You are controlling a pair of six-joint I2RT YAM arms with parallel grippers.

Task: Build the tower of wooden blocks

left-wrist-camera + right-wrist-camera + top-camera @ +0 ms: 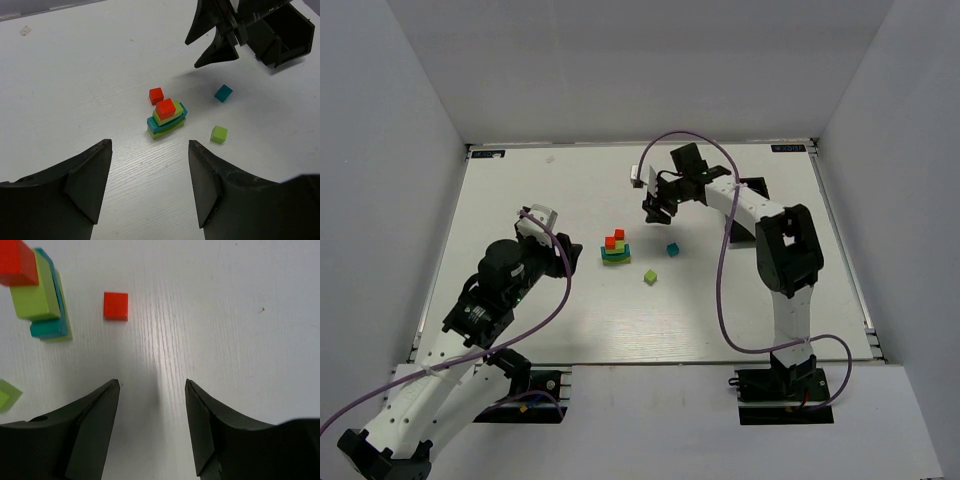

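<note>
Item: wood block tower [167, 120]; standing on the white surface [520, 190], a little left of its middle; from the bottom up a lime-green bar, a teal bar, a shorter lime-green bar, and an orange-red cube on top; layers roughly aligned, upright.

Loose pieces: red cube [156, 95] flat on the surface just beyond the tower's far side, close to it but apart; teal cube [223, 93] to the right of the tower, apart from it; lime-green cube [218, 134] to the near right, well clear of both the tower and the teal cube.

Left hand [150, 145]: left of the tower and pointed towards it; fingers spread apart, nothing between them, touching no block.

Right hand [152, 385]: to the far right of the tower, above bare surface, with the loose red cube and the tower's edge in its wrist view; fingers parted, the gap empty, no block in contact.

Other: black rectangular bin [285, 30] at the far right, behind the right arm; contents cannot be told.
</note>
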